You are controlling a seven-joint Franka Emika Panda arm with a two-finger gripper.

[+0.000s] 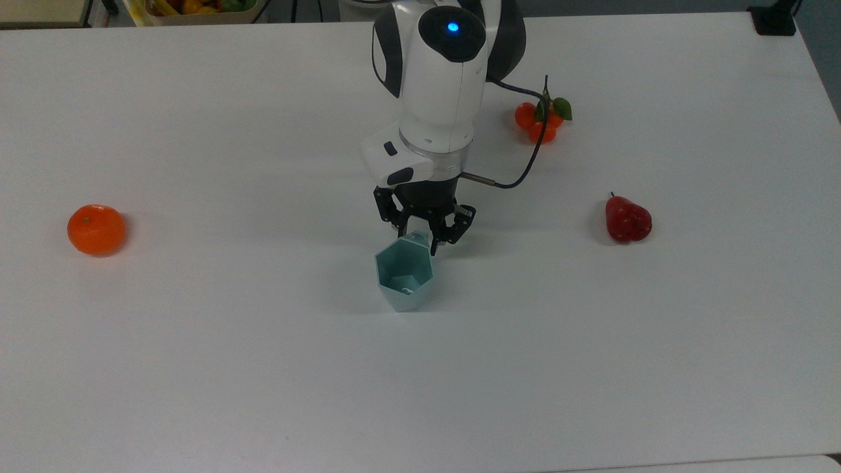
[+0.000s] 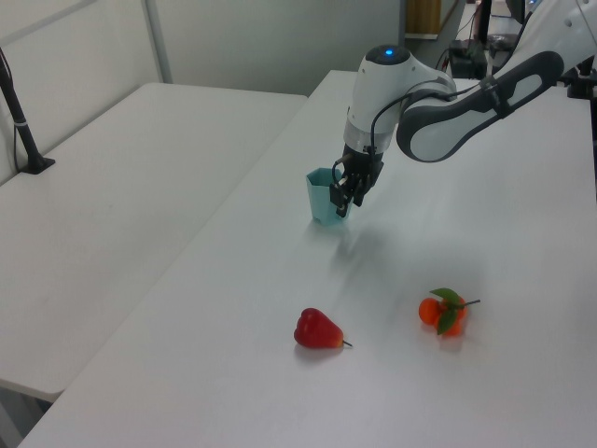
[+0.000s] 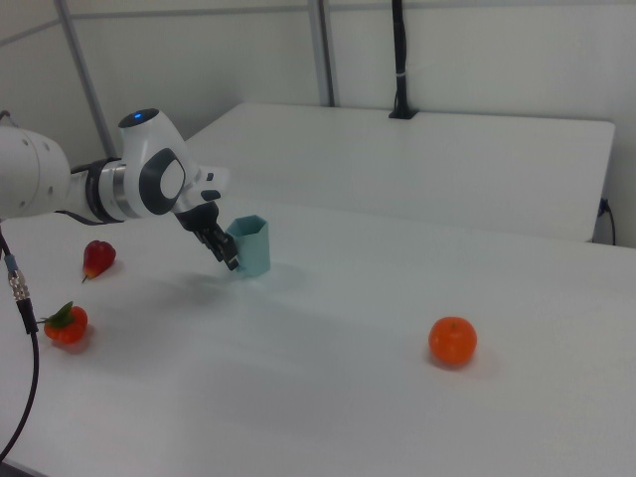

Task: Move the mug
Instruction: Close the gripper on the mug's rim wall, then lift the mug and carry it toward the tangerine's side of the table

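The pale teal faceted mug (image 1: 403, 279) stands upright near the middle of the white table (image 1: 197, 368), with its small handle toward the robot. My gripper (image 1: 418, 240) has come down at the mug's far side, and its black fingers (image 1: 401, 230) are drawn in on either side of the handle. In the left view the gripper (image 2: 343, 200) sits at the right flank of the mug (image 2: 322, 196). In the right view the gripper (image 3: 227, 255) is against the left side of the mug (image 3: 252, 246).
An orange (image 1: 96, 229) lies far to the top view's left. A red pear-shaped fruit (image 1: 627, 220) lies to the top view's right, and a cluster of small tangerines with leaves (image 1: 542, 121) sits behind it. The gripper's cable (image 1: 519, 172) loops beside the arm.
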